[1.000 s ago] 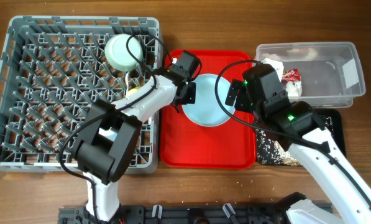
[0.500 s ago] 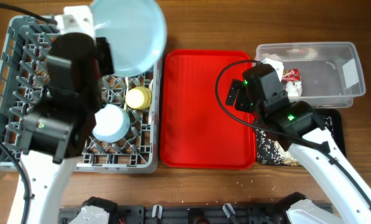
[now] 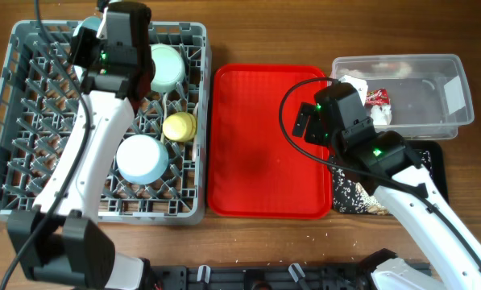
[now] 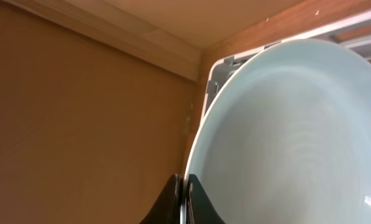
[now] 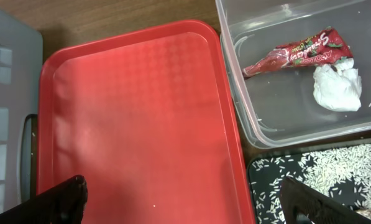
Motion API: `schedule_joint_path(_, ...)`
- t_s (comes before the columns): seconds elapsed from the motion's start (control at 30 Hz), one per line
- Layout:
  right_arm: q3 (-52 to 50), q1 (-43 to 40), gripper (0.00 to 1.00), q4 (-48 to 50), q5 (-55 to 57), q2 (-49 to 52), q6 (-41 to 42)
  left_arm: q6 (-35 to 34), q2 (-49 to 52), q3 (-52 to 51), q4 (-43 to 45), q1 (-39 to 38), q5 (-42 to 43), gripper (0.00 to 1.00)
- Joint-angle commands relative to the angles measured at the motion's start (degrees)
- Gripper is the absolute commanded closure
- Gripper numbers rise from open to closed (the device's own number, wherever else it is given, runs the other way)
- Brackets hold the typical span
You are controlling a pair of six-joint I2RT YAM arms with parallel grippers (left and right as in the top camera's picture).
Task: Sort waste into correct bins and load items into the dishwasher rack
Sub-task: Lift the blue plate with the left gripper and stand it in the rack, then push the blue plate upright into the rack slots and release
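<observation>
Plate [image 4: 284, 137] is hanging almost on edge over the rack's [image 3: 31, 121] far side, rim being pinched by the left end effector [image 4: 183, 199], while the right end effector [image 5: 182, 190] is hovering released, well beyond the rack's right side.

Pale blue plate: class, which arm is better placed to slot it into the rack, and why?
Left: the left gripper grips the plate over the rack; the right gripper hangs open over the red tray.

Red serving tray [image 3: 268, 145] flat on wooden table [image 3: 272, 36].
</observation>
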Motion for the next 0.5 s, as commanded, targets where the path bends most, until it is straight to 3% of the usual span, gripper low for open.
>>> schedule_joint_path(0.0,0.3,-0.1,0.0,0.1,-0.1,0.1,0.0,4.2,2.3,-0.1,0.9,0.3,-4.7,0.96)
schedule_joint_path(0.27,0.3,-0.1,0.0,0.1,-0.1,0.1,0.0,-0.7,3.0,-0.5,0.9,0.2,-0.7,0.96)
schedule_joint_path(0.47,0.3,-0.1,0.0,0.1,-0.1,0.1,0.0,2.1,3.0,-5.0,2.8,0.2,1.2,0.96)
